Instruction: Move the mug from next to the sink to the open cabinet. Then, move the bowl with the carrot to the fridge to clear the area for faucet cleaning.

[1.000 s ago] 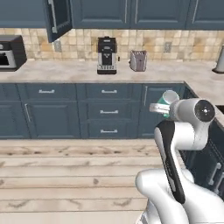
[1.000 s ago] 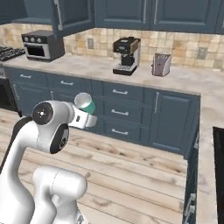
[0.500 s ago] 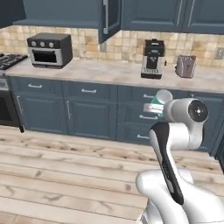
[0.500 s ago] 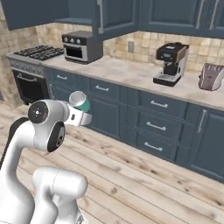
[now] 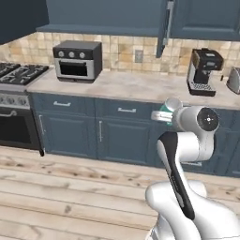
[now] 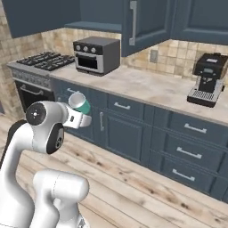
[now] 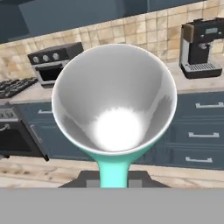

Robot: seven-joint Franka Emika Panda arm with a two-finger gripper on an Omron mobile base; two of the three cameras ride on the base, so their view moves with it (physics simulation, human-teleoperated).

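Mug (image 6: 79, 102) held in the gripper (image 6: 78, 116), jaws closed narrow on the teal handle; carried in mid-air at about drawer height, in front of the blue base cabinets (image 5: 110, 133) and well short of the marble counter (image 5: 126, 85). Hand view looking straight into the mug's (image 7: 114, 107) pale, glossy interior, mouth toward the camera; teal handle visible between the fingers, so the grip bears on the handle. Judged rigid and light: small vessel, apparently empty, unlikely to load the wrist. Judged slippery: smooth glazed-looking surface and a round wall give two fingers little purchase, so rotation within the grip is the likely fault. Judged breakable if dropped onto the plank floor (image 6: 147, 196). Best hold: by the handle, as appears here, or across the rim wall; handle big enough to grip. Open cabinet (image 6: 95, 18) above the counter, door (image 6: 144, 22) swung out beside the toaster oven (image 6: 97, 54); coffee machine (image 6: 207, 80) further along. Placement not yet done; bowl stage not begun.
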